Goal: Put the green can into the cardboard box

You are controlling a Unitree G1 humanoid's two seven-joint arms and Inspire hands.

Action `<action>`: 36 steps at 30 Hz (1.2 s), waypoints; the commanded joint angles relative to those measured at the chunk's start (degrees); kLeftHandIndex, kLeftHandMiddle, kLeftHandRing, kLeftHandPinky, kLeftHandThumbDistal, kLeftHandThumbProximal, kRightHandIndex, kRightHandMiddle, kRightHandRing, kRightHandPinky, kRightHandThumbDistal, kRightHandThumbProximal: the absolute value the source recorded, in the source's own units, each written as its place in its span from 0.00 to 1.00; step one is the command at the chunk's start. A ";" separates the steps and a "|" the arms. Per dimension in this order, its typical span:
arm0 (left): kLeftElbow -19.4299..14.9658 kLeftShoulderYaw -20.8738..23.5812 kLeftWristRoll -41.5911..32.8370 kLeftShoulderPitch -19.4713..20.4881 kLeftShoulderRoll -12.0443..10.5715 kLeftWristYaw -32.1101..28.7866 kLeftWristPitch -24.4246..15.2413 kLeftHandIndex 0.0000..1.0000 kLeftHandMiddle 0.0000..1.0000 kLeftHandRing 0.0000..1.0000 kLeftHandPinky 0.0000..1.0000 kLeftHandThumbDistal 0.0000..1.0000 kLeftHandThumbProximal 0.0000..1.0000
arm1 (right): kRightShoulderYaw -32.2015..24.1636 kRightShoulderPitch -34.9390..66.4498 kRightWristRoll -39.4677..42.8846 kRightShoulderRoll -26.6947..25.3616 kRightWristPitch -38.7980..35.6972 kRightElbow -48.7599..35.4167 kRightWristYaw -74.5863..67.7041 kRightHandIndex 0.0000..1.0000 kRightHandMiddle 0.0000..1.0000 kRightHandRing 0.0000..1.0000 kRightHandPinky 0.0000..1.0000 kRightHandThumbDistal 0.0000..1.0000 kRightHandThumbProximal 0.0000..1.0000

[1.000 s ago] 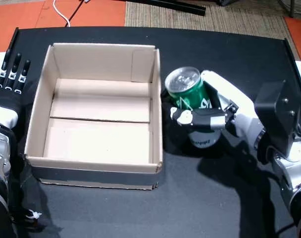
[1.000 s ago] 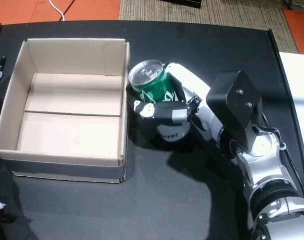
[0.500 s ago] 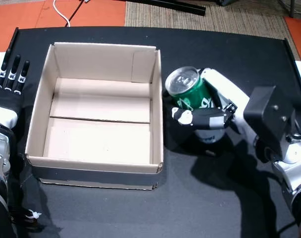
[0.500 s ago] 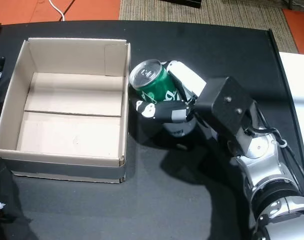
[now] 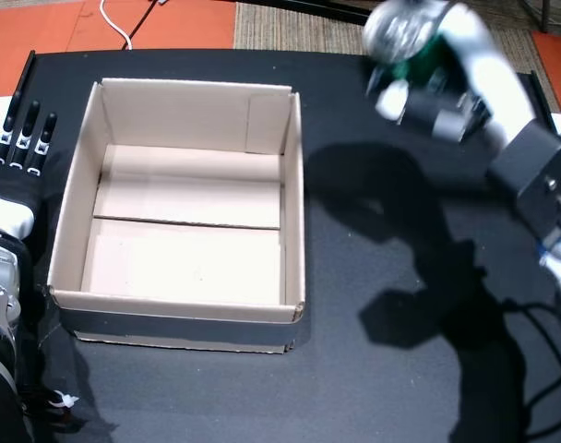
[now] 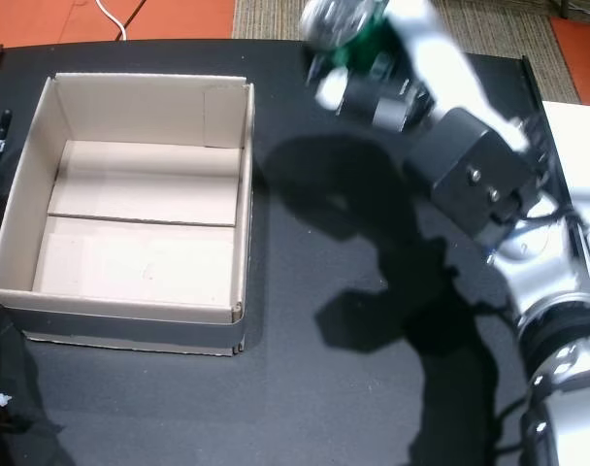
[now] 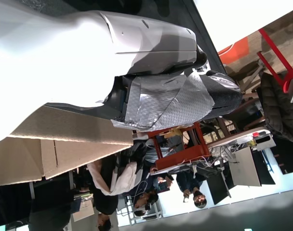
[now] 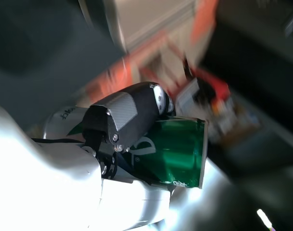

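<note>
R hand (image 5: 428,83) raised, fingers curled shut; L hand (image 5: 17,138) flat, fingers extended.

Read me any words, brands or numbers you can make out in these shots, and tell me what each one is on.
Green can, held in the right robot hand: white lettering shows, but it is cut off and blurred, not readable.
Cardboard box: no print visible.
Nothing else carries legible text.

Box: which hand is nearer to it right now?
Left. The left hand rests beside the box, at its left wall. The right hand holds the can raised off past the box's far right corner.
</note>
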 commanded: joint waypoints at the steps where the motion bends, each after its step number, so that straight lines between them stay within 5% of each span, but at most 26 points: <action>1: 0.68 -0.20 0.19 0.26 -0.14 -0.70 -0.21 0.45 0.45 0.57 0.82 0.00 1.00 | 1.21 -3.51 -2.75 -1.79 -1.51 -0.26 -8.09 0.00 0.00 0.00 0.17 0.06 0.47; 3: 0.68 -0.23 0.20 0.35 -0.24 -1.08 -0.29 0.46 0.46 0.59 0.83 0.00 1.00 | 2.68 -5.19 -5.99 -2.66 -2.33 -0.32 -16.21 0.00 0.00 0.00 0.16 0.03 0.36; 9: 0.69 -0.46 0.27 0.05 -0.41 -0.18 -0.32 0.43 0.45 0.63 0.82 0.00 1.00 | 5.26 -8.93 -11.38 -2.61 -3.62 -0.27 -35.15 0.00 0.00 0.00 0.15 0.00 0.51; 12: 0.66 -0.49 0.19 0.22 -0.41 -0.84 -0.36 0.40 0.44 0.61 0.81 0.00 1.00 | 6.26 -10.24 -11.50 -1.92 -4.78 0.30 -35.45 0.00 0.00 0.00 0.15 0.00 0.40; 14: 0.67 -0.31 0.02 0.20 -0.51 -0.64 -0.50 0.40 0.44 0.61 0.80 0.00 1.00 | 7.59 -11.16 -12.21 -1.28 -4.23 0.66 -35.32 0.00 0.00 0.00 0.13 0.08 0.45; 22: 0.57 -0.25 -0.02 0.37 -0.90 -1.01 -0.85 0.46 0.49 0.70 0.80 0.00 1.00 | 11.51 -15.35 -11.90 4.13 -3.06 2.55 -23.72 0.00 0.00 0.00 0.24 0.02 0.28; 30: 0.54 -0.18 -0.20 0.25 -1.40 -0.42 -0.31 0.43 0.46 0.67 0.81 0.00 1.00 | 12.53 -19.61 -9.47 10.36 -2.62 3.37 -1.56 0.00 0.00 0.00 0.26 0.20 0.42; 33: 0.48 -0.13 -0.29 0.16 -1.73 -0.31 -0.58 0.44 0.47 0.68 0.83 0.00 0.99 | 12.81 -20.87 -8.81 12.21 -2.12 3.11 5.02 0.00 0.00 0.01 0.28 0.19 0.36; 36: 0.44 -0.26 -0.20 0.19 -1.82 -0.78 -0.42 0.49 0.51 0.73 0.87 0.00 1.00 | 14.05 -21.90 -10.11 13.27 -2.46 2.74 7.10 0.00 0.00 0.05 0.31 0.12 0.08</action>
